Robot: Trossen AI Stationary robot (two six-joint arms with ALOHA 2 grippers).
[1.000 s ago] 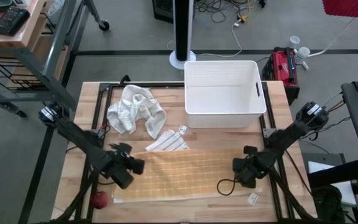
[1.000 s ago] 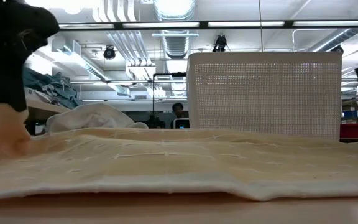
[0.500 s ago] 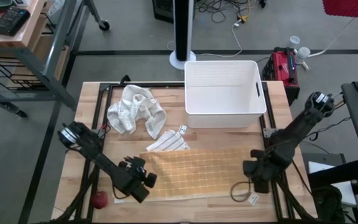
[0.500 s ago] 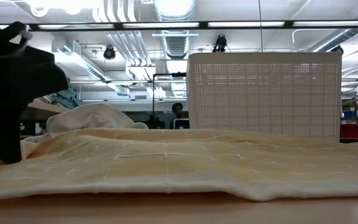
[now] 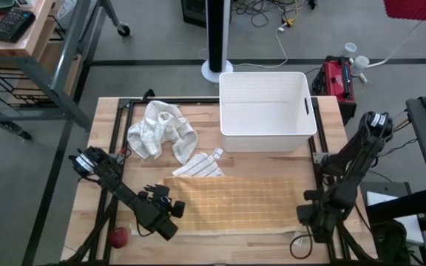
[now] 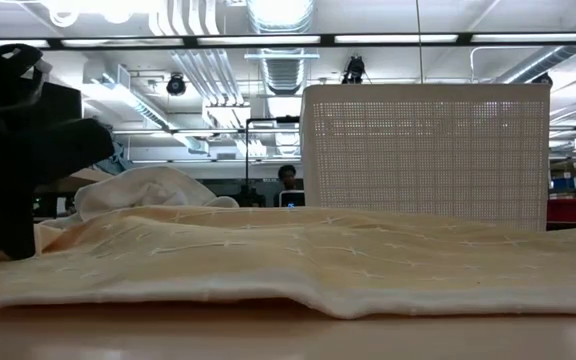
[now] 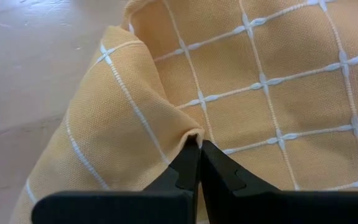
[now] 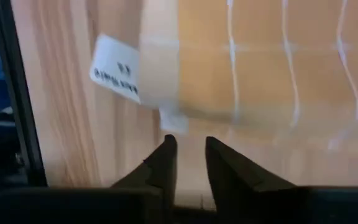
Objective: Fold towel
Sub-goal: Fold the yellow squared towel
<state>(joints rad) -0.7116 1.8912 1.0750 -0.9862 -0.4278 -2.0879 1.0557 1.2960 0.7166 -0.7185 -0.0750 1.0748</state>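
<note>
High view: yellow checked towel [image 5: 231, 205] lies flat on the wooden counter [image 5: 102, 140], directly in front of the white basket [image 5: 266, 111]. Left end effector [image 5: 170, 212] sits at the towel's left end, on the side away from the basket. Right end effector [image 5: 310, 219] is at the towel's right front corner, near the counter edge. A crumpled white cloth [image 5: 161, 131] lies left of the basket; a small striped cloth [image 5: 199, 168] lies between that cloth and the towel. A red ball [image 5: 118, 236] sits at the counter's front left corner.

Low view: towel [image 6: 298, 265] spreads across the foreground, basket [image 6: 426, 150] standing behind it. Left end effector [image 6: 13, 160] is a dark mass over the towel's left end.

Left wrist view: left end effector [image 7: 199, 149] is clenched on a raised pinch of the towel [image 7: 272, 81]; fabric bunches into a fold at the tips.

Right wrist view: right end effector [image 8: 190, 149] is released, fingers apart with a narrow gap, holding nothing. Towel edge [image 8: 266, 62] lies just ahead, with a white label [image 8: 118, 77] beside it.
</note>
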